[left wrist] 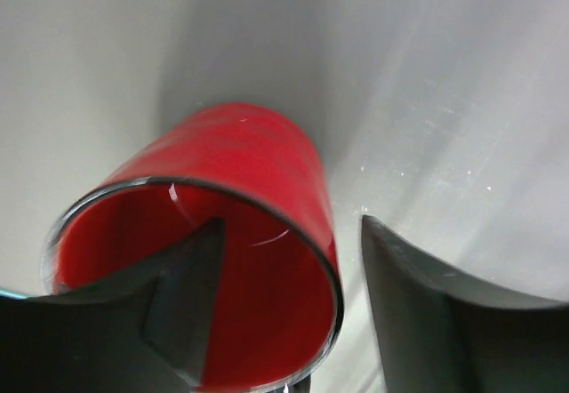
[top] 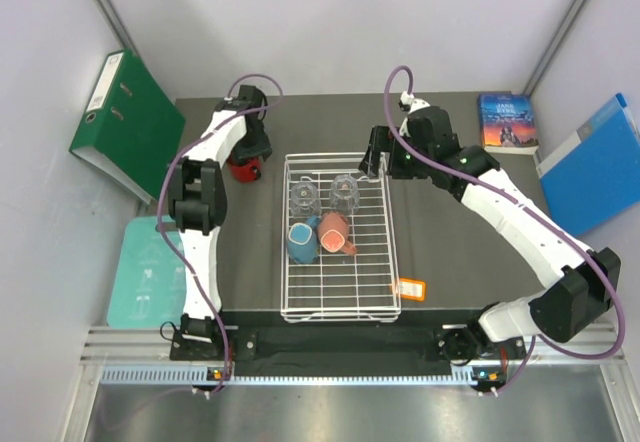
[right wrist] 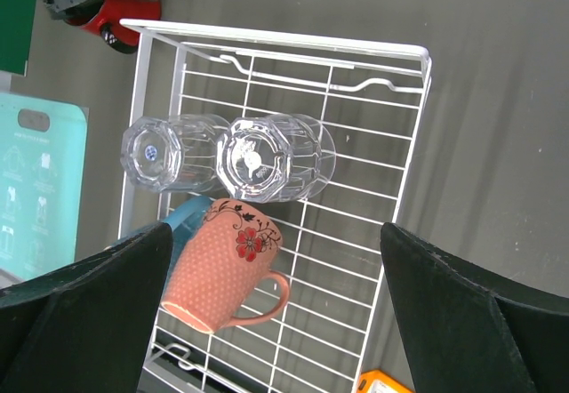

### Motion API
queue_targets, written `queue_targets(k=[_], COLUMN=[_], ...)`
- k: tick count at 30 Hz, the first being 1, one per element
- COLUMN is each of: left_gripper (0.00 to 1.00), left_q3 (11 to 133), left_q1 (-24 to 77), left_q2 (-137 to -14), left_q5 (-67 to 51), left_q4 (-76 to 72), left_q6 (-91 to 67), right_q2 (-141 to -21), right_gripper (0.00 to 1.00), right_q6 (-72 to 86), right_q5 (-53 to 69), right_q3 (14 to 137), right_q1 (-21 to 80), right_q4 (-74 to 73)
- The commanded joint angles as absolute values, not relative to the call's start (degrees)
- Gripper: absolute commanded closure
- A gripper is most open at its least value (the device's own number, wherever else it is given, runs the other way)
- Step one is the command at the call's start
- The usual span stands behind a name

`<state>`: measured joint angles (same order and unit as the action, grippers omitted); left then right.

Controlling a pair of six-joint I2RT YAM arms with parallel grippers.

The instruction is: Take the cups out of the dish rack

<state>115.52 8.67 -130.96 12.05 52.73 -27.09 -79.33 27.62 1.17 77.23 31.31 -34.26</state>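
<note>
Red mug (left wrist: 240, 153) glossy, standing on bench (top: 450, 262) left of rack (top: 284, 262). Left hand (left wrist: 292, 224) straddling its rim, one finger inside, one outside, apart, not pinching. In rack: two faceted clear glasses (right wrist: 267, 157) sitting upside down, side by side; blue mug (top: 301, 242) touching dotted pink mug (right wrist: 222, 268), which is upside down, showing red flower print. Right hand (right wrist: 276, 230) hovering above, spread wide. Orange tag (top: 410, 288), book (top: 507, 120): writing unreadable.

book (top: 507, 120) cover title apparently "JANE EYRE", teal sheet (top: 148, 272) print too small to read, orange tag (top: 410, 288) marking illegible
</note>
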Motion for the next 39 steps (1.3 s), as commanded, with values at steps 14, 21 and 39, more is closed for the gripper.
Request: queue_targets(k=[14,21,39], left_gripper=[0.01,0.01,0.01], left_q3=[104.16,91.78,74.8], left_q1=[9.75,13.88,15.29], left_q2=[-101.19,-88.78,-69.88], left_q5=[15.12,16.79,15.47], left_q4=[40.18,36.31,36.21], left_q6=[-33.13,-34.19,-34.98], right_q2=[-67.96,-58.54,-63.72], right_gripper=[0.0,0.23,0.24], right_q6=[19.07,26.8,23.83], right_q5=[-20.86,-32.42,-42.72], right_q3=[67.96,61.35,51.33], right_q1=[46.1,61.69,80.24], right_q4=[-40.51,-48.59,-36.68])
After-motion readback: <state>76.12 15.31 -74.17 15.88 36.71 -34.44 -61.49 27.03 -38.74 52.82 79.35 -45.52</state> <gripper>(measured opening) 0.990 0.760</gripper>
